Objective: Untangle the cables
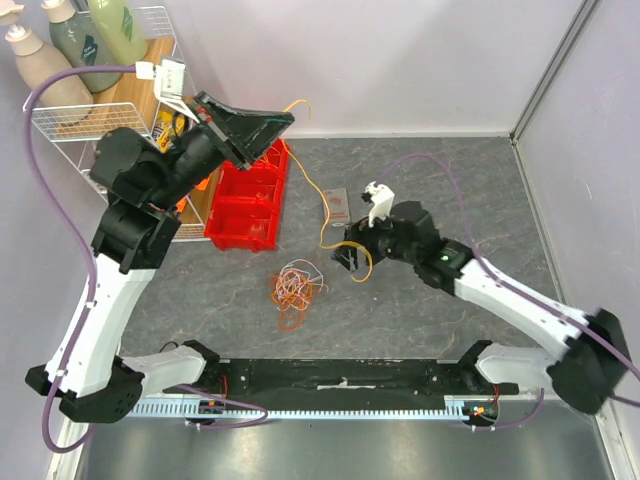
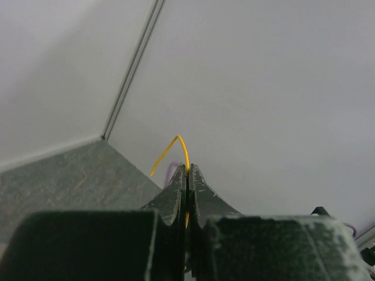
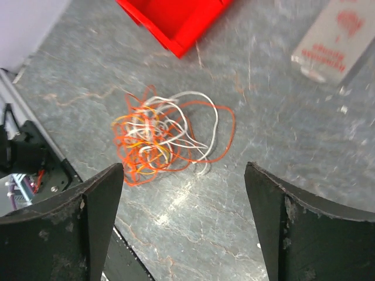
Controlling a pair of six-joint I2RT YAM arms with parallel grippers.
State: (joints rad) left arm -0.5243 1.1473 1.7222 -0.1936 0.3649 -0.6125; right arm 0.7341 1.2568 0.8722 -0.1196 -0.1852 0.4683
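A tangle of orange, white and yellow cables (image 1: 296, 289) lies on the grey table; it also shows in the right wrist view (image 3: 167, 137). My left gripper (image 1: 272, 124) is raised high and shut on one yellow cable (image 1: 316, 196). That cable hangs from the jaws down to a loop beside the right gripper. In the left wrist view the cable (image 2: 177, 143) sticks out past the closed tips of the left gripper (image 2: 187, 171). My right gripper (image 1: 351, 257) is open and empty, above the table to the right of the tangle; in its wrist view (image 3: 184, 170) the tangle lies just beyond the left finger (image 3: 99, 199).
A red bin (image 1: 250, 195) stands left of centre and shows in the right wrist view (image 3: 176, 17). A small flat packet (image 1: 336, 206) lies behind the right gripper (image 3: 337, 41). A wire rack (image 1: 60, 120) with bottles stands at the back left.
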